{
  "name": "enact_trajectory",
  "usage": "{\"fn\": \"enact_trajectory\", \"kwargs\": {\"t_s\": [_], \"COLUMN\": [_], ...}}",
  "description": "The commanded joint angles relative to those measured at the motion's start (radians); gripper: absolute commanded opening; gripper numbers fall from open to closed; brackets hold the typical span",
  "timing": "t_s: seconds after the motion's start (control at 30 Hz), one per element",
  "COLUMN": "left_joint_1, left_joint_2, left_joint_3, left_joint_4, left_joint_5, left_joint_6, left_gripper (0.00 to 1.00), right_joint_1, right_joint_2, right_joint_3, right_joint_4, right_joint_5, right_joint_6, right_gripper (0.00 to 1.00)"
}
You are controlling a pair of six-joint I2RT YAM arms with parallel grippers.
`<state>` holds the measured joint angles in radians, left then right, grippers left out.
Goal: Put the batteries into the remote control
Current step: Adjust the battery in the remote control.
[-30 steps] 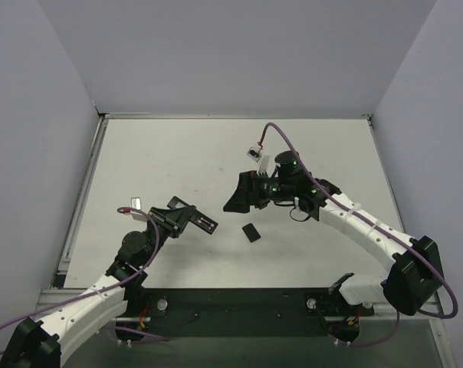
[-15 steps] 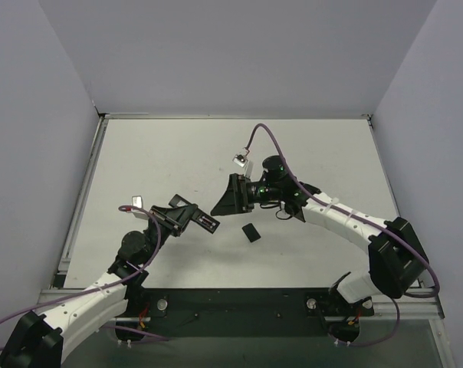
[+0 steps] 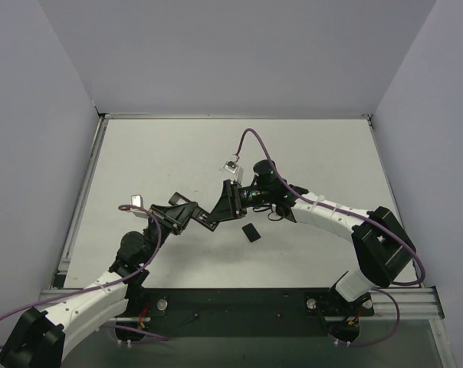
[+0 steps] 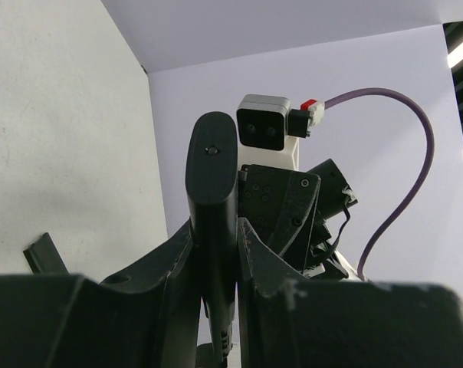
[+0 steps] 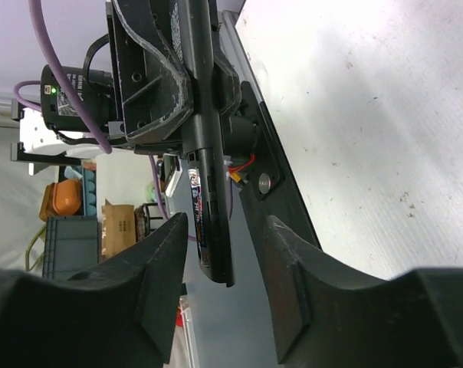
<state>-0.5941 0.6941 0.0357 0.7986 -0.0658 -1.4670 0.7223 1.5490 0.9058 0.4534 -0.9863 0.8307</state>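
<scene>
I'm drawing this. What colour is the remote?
The remote control is black, clearest in the left wrist view.

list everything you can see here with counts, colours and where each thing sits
remote control: one, black, held off the table by the left gripper, free end between the fingers of the right gripper
cover piece: one, black, flat on the table beside the right gripper, on its near side
batteries: two, dark with light markings, in the open compartment of the remote control
table: one, white, below both arms
walls: pale grey, on three sides
cables: two, purple, one along each arm
left gripper: one, black, shut on the remote control
right gripper: one, black, open, a finger on either side of the remote control
</scene>
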Motion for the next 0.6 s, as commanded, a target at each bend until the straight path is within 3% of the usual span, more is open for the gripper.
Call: {"fn": "enact_trajectory", "kwargs": {"t_s": [0.0,0.23,0.33,0.57], "left_joint_1": [-0.003,-0.003,-0.003,-0.003], "left_joint_2": [-0.004,-0.002,-0.005,-0.004], "left_joint_3": [0.001,-0.003,-0.003,-0.008], "left_joint_4": [0.105,0.132,0.143,0.142], "left_joint_5": [0.006,-0.002,0.0,0.007], "left_joint_6": [-0.023,-0.042,-0.047,-0.049], "left_gripper": [0.0,0.0,0.0,0.0], "right_joint_1": [0.011,0.012,0.012,0.012], "right_joint_2": [0.0,0.011,0.01,0.0], "right_joint_3": [-0.015,-0.03,-0.036,-0.03], "right_joint_4": [0.096,0.126,0.128,0.145], "right_joint_5": [-0.055,-0.072,-0.063,-0.061], "right_joint_6": [0.005,0.019,0.015,0.021], "right_gripper": [0.36,0.19,0.07,0.04]}}
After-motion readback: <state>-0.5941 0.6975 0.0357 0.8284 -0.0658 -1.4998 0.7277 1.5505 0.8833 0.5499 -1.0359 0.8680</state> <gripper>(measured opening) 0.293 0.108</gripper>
